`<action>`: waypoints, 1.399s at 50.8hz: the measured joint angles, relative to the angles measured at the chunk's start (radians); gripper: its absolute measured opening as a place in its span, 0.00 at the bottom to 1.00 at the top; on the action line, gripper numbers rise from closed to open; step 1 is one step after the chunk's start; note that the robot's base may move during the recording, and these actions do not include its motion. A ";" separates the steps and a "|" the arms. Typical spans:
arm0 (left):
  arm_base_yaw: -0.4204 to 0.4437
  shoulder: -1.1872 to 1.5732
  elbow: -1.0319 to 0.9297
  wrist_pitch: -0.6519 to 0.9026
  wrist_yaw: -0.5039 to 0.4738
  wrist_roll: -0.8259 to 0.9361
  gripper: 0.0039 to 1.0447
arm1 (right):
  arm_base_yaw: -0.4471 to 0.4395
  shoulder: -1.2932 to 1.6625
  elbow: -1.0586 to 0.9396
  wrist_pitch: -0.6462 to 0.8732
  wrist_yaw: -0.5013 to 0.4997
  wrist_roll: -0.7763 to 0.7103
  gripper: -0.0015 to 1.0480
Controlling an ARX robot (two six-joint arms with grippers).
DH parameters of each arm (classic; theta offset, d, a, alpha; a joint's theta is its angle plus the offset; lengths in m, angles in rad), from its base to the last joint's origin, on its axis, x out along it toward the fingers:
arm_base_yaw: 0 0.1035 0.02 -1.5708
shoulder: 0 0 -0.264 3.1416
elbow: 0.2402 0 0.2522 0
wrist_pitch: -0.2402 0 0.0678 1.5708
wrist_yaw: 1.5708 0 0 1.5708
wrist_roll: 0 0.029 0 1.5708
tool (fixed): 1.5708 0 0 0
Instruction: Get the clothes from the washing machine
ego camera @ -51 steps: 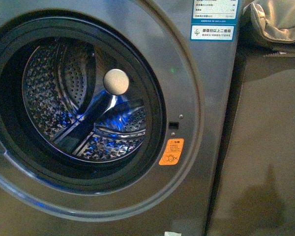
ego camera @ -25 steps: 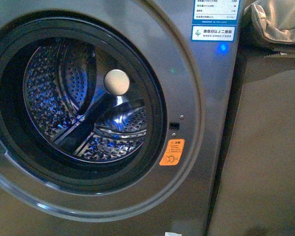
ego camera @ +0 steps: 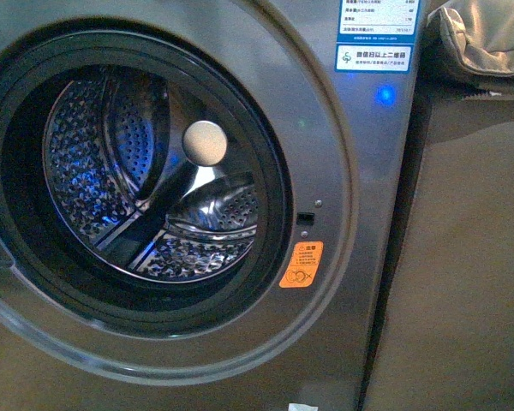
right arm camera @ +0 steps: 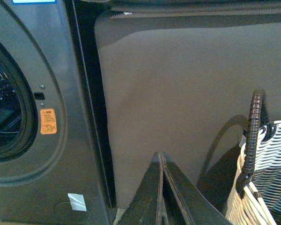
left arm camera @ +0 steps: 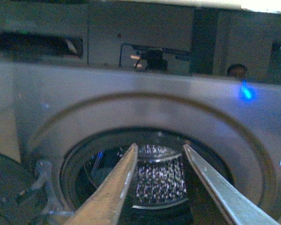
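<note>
The grey washing machine (ego camera: 343, 154) fills the front view, its porthole open onto the perforated steel drum (ego camera: 94, 171). An orange sticker (ego camera: 301, 265) sits right of the opening. No clothes show in the drum in any view. My left gripper (left arm camera: 159, 149) is open and empty, pointing at the drum opening (left arm camera: 154, 183) from in front of the machine. My right gripper (right arm camera: 161, 155) is shut and empty, in front of the brown panel (right arm camera: 187, 93) right of the machine (right arm camera: 51, 61). Neither gripper shows in the front view.
A woven grey-white basket (right arm camera: 262, 183) with a dark handle (right arm camera: 252, 136) stands right of my right gripper. A beige cushion (ego camera: 484, 38) lies on top of the brown cabinet (ego camera: 463, 257) beside the machine. A blue light (ego camera: 384, 94) glows on the machine's front.
The front view has shifted slightly, so the machine sits a little lower and to the right. The blue light spot on the machine's front has appeared. Blue reflections in the drum have faded.
</note>
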 joint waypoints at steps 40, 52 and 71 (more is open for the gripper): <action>0.312 -0.430 -0.779 0.262 0.306 0.010 0.03 | -0.001 -0.204 -0.052 -0.153 0.000 0.000 0.02; 0.315 -0.526 -0.858 0.253 0.314 0.011 0.03 | -0.001 -0.204 -0.052 -0.153 0.000 0.000 0.02; 0.315 -0.672 -0.924 0.174 0.314 0.011 0.03 | -0.001 -0.204 -0.052 -0.153 0.000 0.000 0.02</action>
